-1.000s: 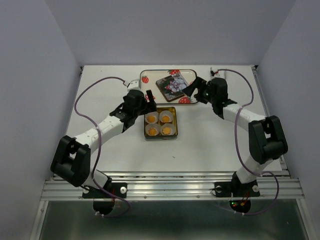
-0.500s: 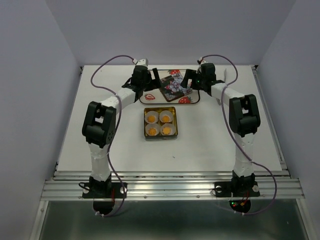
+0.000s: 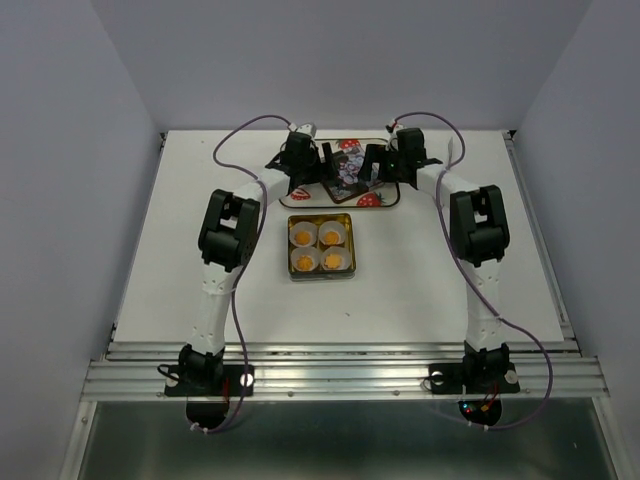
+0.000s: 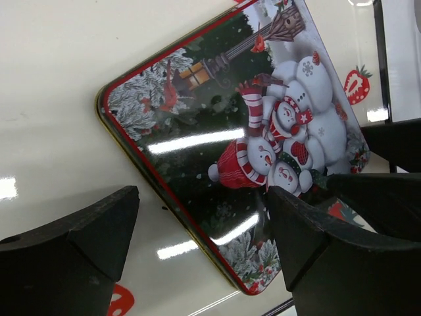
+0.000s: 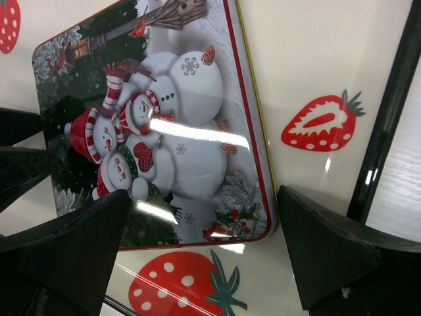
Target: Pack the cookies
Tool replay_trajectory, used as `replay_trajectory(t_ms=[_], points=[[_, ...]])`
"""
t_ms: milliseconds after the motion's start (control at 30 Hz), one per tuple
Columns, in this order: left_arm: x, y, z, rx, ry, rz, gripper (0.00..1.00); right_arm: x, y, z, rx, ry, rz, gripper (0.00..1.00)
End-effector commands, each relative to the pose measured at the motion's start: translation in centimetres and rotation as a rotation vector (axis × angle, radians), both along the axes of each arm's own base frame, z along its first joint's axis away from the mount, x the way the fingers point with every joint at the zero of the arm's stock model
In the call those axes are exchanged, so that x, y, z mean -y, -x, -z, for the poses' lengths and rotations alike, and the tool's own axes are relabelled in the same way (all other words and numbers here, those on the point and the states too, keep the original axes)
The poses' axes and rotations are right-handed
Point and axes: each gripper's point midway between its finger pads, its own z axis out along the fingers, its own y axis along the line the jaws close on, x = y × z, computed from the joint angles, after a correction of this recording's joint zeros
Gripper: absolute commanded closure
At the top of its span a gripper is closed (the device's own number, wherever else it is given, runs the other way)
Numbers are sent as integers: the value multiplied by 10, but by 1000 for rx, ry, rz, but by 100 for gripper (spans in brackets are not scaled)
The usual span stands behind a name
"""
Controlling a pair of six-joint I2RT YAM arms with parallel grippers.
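Note:
Four orange-yellow cookies (image 3: 304, 237) sit in white paper cups inside a small gold tin (image 3: 320, 274) at the table's middle. The tin's lid (image 3: 347, 172), printed with snowmen, lies flat on a strawberry-print tray (image 3: 385, 201) at the back. My left gripper (image 3: 318, 170) is open at the lid's left side. My right gripper (image 3: 376, 168) is open at its right side. In the left wrist view the open gripper (image 4: 202, 197) straddles a corner of the lid (image 4: 230, 145). In the right wrist view the open gripper (image 5: 204, 197) straddles the lid's (image 5: 177, 118) lower edge. Neither holds anything.
The tray's white glossy floor (image 4: 52, 99) has red strawberry prints (image 5: 320, 122) and a dark rim (image 5: 388, 118). Both arms reach far back, with their cables looping over the table's rear. Grey walls enclose the table on three sides.
Both arms have come down to the back tray, the left one from beside the cookie tin. Their open grippers now face each other over the snowman lid.

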Motion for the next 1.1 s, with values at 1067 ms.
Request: replay_trajectory(t_ms=[1067], points=[[42,46,-25,-23,272,56,57,-77,65,-147,47,-596,-340,25]])
